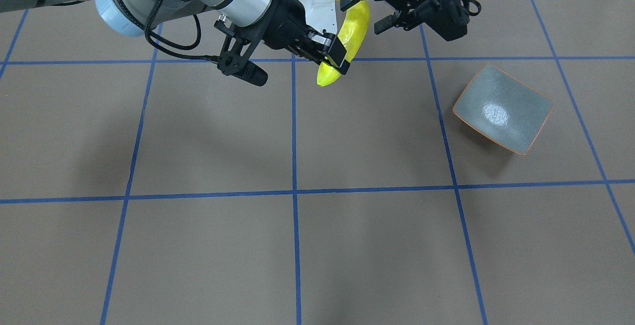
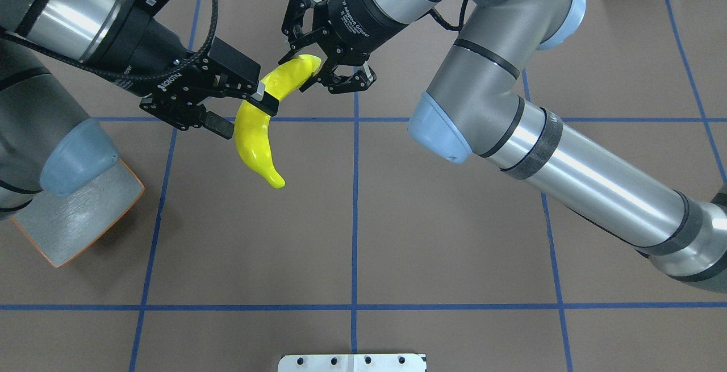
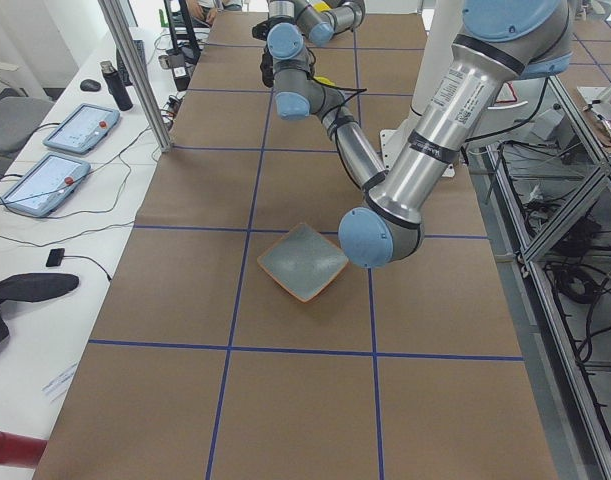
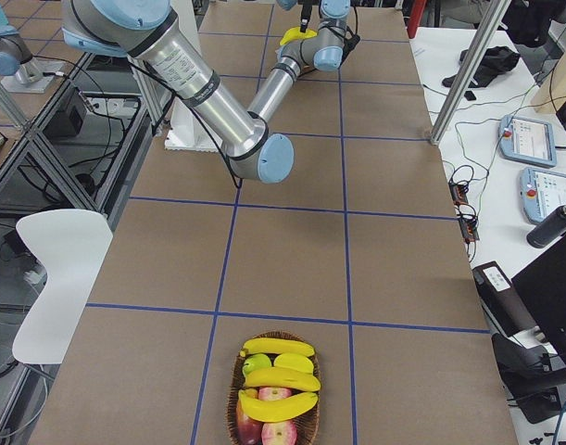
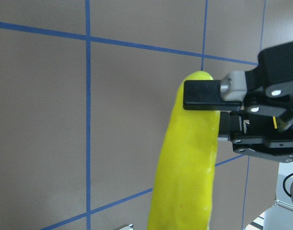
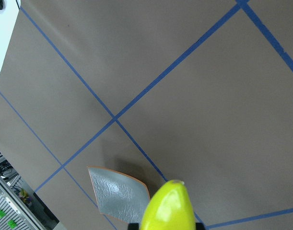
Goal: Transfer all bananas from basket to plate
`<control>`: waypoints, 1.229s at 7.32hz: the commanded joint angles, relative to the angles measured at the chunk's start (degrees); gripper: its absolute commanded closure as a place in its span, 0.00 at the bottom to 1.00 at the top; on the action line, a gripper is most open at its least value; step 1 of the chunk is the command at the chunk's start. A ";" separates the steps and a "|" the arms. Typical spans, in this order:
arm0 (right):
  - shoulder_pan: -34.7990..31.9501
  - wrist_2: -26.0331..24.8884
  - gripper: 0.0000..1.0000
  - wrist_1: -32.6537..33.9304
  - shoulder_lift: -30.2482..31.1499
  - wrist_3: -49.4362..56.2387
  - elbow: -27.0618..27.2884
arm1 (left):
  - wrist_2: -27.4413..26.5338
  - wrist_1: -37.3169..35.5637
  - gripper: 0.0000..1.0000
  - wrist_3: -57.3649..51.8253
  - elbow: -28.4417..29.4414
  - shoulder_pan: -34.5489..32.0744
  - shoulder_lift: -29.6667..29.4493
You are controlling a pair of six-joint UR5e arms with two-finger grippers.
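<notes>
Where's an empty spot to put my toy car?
The plate is bare; so are the taped squares between it and the basket. Crowded: that fruit-filled basket, and the banana where the left pincer and right pincer meet.

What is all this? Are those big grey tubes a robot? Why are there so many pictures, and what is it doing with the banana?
Yes, the tubes are a robot's two arms, the left arm and the right arm. Each ends in a pincer. Six cameras caught one moment. One faces the robot across the table, one looks over its shoulders, two watch from the table's ends, and a small one rides on each wrist. The brown table has blue tape lines. On it sit an empty grey-green plate and, at the other end, a basket with more bananas and apples. One yellow banana is up in the air. The right pincer grips one end. The left pincer is around it, but it's wide open, not squeezing.
</notes>
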State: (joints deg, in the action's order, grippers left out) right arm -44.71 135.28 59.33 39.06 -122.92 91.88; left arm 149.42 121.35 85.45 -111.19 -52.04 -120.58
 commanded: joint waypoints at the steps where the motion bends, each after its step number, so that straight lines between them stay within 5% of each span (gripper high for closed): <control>1: -0.03 0.95 1.00 -2.89 0.84 0.05 -0.04 | 0.00 0.37 0.22 0.51 0.00 0.36 -0.09; 5: 0.15 1.04 1.00 -5.87 0.75 -2.22 -0.12 | -0.09 0.99 0.22 0.86 0.00 0.80 -0.79; 6: 0.15 1.04 1.00 -5.98 0.75 -2.50 -0.13 | 0.00 1.08 0.36 1.21 0.00 0.89 -0.88; 7: 0.15 1.04 1.00 -5.98 0.75 -2.42 -0.21 | 0.00 1.86 0.90 2.43 0.00 0.98 -0.97; 9: 0.15 1.04 1.00 -6.59 0.84 -2.42 -0.13 | -0.09 3.19 1.00 2.97 0.00 0.98 -0.97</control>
State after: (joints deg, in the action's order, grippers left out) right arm -44.55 136.33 53.23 39.86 -125.31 91.71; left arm 149.35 124.01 87.97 -111.17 -51.10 -121.51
